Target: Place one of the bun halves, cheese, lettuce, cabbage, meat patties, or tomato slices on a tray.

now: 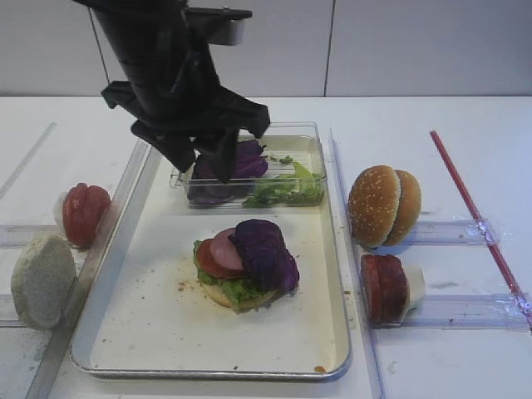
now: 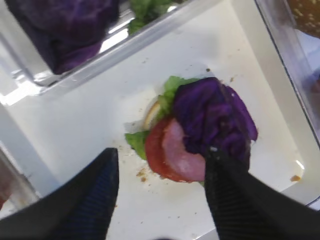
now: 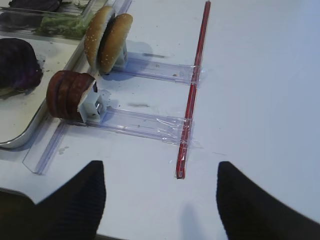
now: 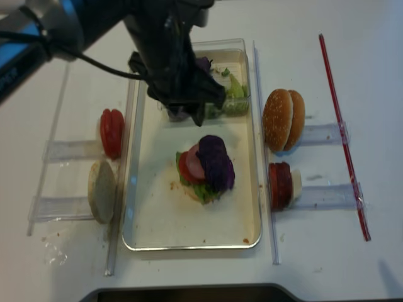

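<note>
Purple cabbage leaf, crumpled and dark, caps the stack near the middle of the large shallow silver-rimmed metal tray, over a pale-pink meat slice, a red tomato disc, ruffled green lettuce and a pale bun half at the bottom. The black left hand hangs spread and empty above the small clear plastic box at the tray's far edge. The black right hand is spread too, over bare white counter.

Risk, as I judge it: the cabbage sits lopsided toward the tray's right edge, so another piece dropped on it could tip the stack, and a low pass could clip the box rim.

Count: one stack; two sesame bun halves upright off the tray's right edge; one floury half off its left; tomato slices racked on the left, meat slices on the right, number unclear
</note>
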Motion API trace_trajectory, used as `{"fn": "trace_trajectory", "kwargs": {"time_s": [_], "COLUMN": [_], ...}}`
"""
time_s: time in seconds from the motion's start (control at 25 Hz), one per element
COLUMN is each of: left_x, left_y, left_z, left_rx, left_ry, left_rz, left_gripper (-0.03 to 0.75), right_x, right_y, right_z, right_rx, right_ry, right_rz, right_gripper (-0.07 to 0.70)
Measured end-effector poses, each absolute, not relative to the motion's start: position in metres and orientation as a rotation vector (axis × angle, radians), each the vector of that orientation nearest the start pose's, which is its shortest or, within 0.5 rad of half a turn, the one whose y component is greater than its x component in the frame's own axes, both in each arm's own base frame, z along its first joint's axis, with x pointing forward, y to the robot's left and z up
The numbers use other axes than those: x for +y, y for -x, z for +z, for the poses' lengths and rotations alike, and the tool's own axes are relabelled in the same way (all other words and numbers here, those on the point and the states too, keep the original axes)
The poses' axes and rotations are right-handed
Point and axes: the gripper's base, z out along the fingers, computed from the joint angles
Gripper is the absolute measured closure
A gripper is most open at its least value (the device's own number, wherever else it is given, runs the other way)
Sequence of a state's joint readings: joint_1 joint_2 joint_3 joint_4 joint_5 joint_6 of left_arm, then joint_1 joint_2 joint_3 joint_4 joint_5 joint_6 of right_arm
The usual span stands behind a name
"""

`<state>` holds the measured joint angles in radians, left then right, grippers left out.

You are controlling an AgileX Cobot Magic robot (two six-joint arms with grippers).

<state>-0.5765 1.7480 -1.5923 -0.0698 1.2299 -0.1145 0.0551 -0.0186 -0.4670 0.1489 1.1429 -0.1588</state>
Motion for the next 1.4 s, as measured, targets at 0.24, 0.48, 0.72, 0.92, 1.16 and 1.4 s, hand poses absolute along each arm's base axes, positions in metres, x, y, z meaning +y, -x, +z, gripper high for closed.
{"fn": "trace_trajectory", "kwargs": {"time_s": [0.24, 0.48, 0.72, 0.92, 1.16, 1.4], "left_x": [-0.153, -0.089, -0.029, -0.02, -0.019, -0.015], "left_y": [-0.308, -0.303, -0.283, -0.273, -0.249, -0.196], "left_z": [0.335, 0.346, 0.35, 0.354, 0.348, 0.347], "left_rx": [2.795, 2.784, 2.788, 2.778, 2.793, 2.754], "left_ry": [-0.458, -0.249, -0.022, 0.009, 0.008, -0.008], "left_rz": [-0.196, -0.081, -0.014, -0.02, -0.024, -0.025], "left_gripper": [0.347, 0.347, 0.347, 0.347, 0.347, 0.347], "right_x": [0.012, 0.012, 0.012, 0.012, 0.012, 0.012], "right_y": [0.009, 0.009, 0.009, 0.009, 0.009, 0.009], "right_z": [0.262, 0.262, 0.262, 0.262, 0.262, 0.262], "right_rx": [2.12, 2.12, 2.119, 2.119, 2.119, 2.117], "right_ry": [0.241, 0.241, 0.244, 0.244, 0.244, 0.244], "right_rz": [0.12, 0.12, 0.118, 0.118, 0.118, 0.118], "right_gripper": [0.129, 0.129, 0.129, 0.129, 0.129, 0.129]}}
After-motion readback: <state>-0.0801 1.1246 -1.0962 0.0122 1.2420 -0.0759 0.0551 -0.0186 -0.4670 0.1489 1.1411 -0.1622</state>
